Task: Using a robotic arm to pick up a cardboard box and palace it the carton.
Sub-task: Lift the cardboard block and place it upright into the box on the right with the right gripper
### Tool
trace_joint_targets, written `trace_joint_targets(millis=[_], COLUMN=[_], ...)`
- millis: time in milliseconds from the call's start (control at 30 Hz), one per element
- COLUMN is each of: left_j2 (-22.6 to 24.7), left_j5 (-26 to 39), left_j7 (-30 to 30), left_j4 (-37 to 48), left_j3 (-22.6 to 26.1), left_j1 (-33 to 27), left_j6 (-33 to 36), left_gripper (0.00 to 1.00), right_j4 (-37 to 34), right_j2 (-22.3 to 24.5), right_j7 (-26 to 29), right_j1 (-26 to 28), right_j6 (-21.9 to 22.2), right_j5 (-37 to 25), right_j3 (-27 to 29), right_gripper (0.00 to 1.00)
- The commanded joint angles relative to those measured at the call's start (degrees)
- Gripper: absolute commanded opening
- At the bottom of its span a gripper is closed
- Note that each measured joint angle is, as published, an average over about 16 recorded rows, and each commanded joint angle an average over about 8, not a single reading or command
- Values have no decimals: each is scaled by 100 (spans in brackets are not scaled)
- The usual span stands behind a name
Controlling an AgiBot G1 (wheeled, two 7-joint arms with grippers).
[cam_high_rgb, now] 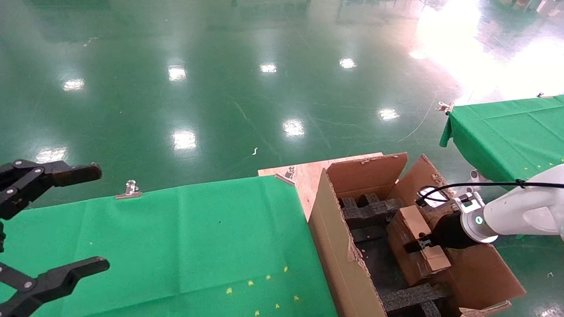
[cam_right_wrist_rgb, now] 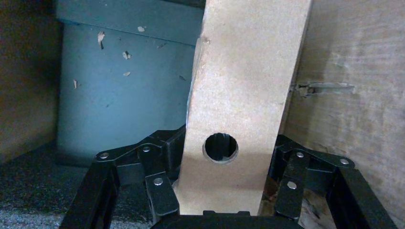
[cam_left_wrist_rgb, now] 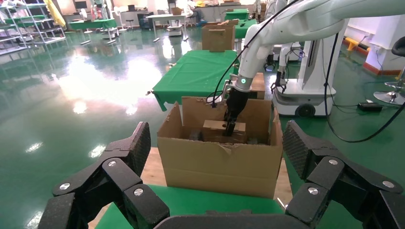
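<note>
On the right of the head view stands one carton (cam_high_rgb: pixel 341 246), its ragged flaps raised, beside one table (cam_high_rgb: pixel 185 246) draped in green cloth; a second green-draped table (cam_high_rgb: pixel 506 136) lies farther off at the right; two metal clips (cam_high_rgb: pixel 129 190) pin the near cloth at its far edge, and small yellow marks dot its near part; the floor (cam_high_rgb: pixel 220 88) is glossy green and mirrors the ceiling lights. Inside the carton sit black foam inserts (cam_high_rgb: pixel 370 211) at the far end and the near end; between them, against the right wall, is one cardboard box (cam_high_rgb: pixel 414 229), tilted. One white robotic arm (cam_high_rgb: pixel 524 211), the right, reaches over the right wall; the right gripper (cam_high_rgb: pixel 419 245) is closed on the cardboard box, its fingers (cam_right_wrist_rgb: pixel 160 183) pressing either side of the face with the round hole. The left gripper (cam_high_rgb: pixel 57 220) hangs over the near table's left edge, its jaws spread wide and holding nothing; its wrist view shows further green tables, shelving and another carton across the hall.
</note>
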Motion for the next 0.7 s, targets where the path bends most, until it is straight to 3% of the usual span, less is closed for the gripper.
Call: trace_joint_targets(millis=[33, 100, 700], left_j2=[0, 0, 0], left_j5=[0, 0, 0], left_j7=[0, 0, 0], left_j4=[0, 1, 1], left_j3=[0, 0, 0], left_j1=[0, 1, 1], left_j6=[0, -1, -1], left_gripper=[100, 100, 100], right_j4=[-44, -59, -55], right_j2=[-34, -45, -18], right_j7=[-20, -24, 13], right_j1=[-15, -20, 22], right_j6=[-3, -2, -2], right_j5=[0, 0, -7], right_j3=[1, 2, -6], right_gripper=[80, 100, 100])
